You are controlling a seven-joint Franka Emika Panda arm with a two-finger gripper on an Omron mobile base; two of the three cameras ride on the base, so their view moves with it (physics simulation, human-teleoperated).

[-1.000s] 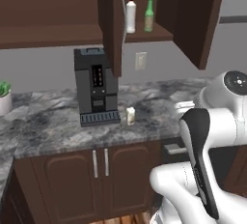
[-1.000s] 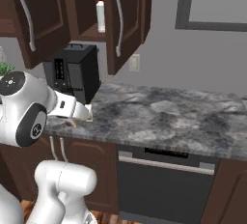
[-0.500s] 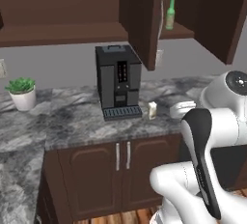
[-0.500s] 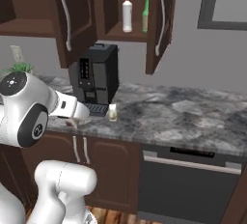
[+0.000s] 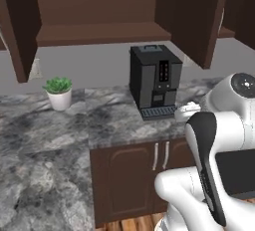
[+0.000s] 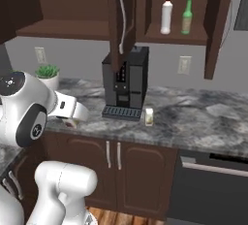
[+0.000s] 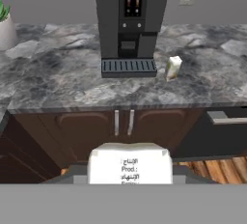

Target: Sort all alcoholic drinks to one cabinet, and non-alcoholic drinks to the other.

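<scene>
Gripper [image 7: 129, 177] is pinching the white carton [image 7: 129, 163]. In the hand view the carton sits right between the fingertips with its printed side facing the camera, out in front of the coffee machine [image 7: 131, 20] and lower than the counter [image 7: 62, 80] it stands on. Past the carton are the brown base cabinet doors [image 7: 123, 124] with two slim handles, directly under the coffee machine.

Up on the counter, the cream carton [image 7: 173, 67] stands upright just beside the right end of the coffee machine's drip tray, close but not quite touching as far as I can see. It looks the same in the right base view, where the cream carton [image 6: 149, 116] is just off the tray's right corner.

Potted plant [image 5: 59, 92] is well off to the left of the coffee machine, back near the wall.

Above the coffee machine and a bit right is the narrower cabinet, open, with its door [image 6: 121, 18] and long silver handle on its right side. The green bottle [image 6: 187, 16] stands on its shelf next to a white bottle [image 6: 166, 14] with a red cap. Above and left of the machine is the wide cabinet [image 5: 99, 33], also open, with its one long shelf.
</scene>
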